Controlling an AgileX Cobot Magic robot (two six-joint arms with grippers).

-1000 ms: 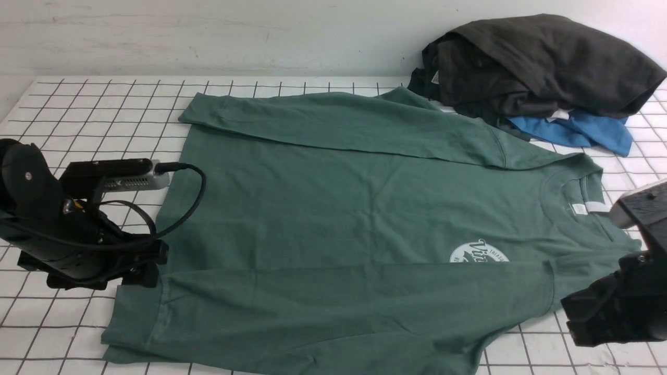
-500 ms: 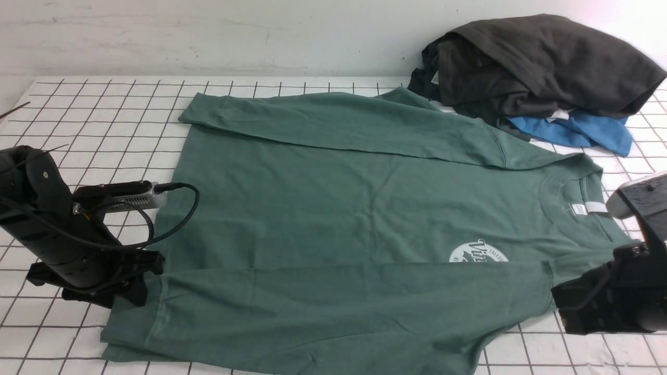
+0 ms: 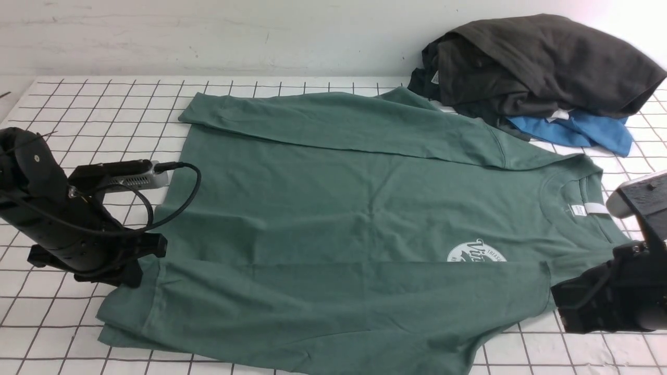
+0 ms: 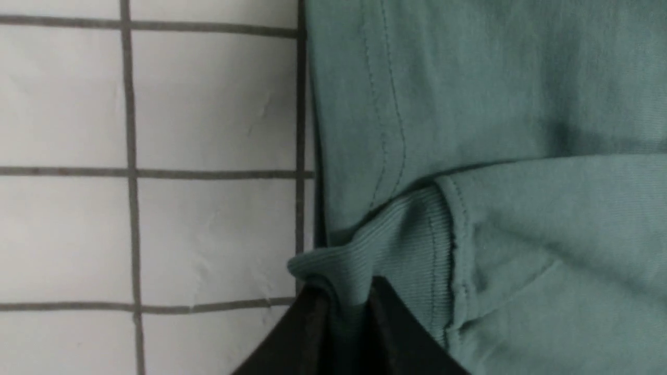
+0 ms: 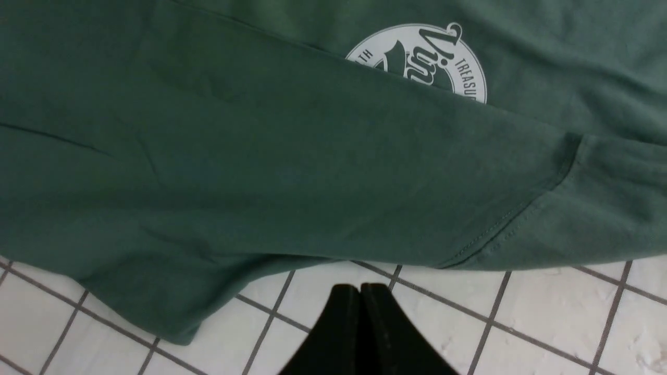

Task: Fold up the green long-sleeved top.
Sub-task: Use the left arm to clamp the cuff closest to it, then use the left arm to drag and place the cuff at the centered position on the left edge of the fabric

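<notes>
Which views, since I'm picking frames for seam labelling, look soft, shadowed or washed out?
Front view: even light, green top crisp, wall washed out above the dark pile. Left wrist view: ribbed cuff stitching readable, left pincer pinching it dark and blurred. Right wrist view: logo sharp, shut right pincer a featureless black.

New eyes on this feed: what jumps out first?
The green long-sleeved top dominates, spread flat across the gridded table with both sleeves folded over its body. At its left edge the left gripper is pinched shut on a ribbed cuff; the right gripper is shut and empty by the near right edge. A charcoal garment lies heaped on a blue garment at the far right corner.
</notes>
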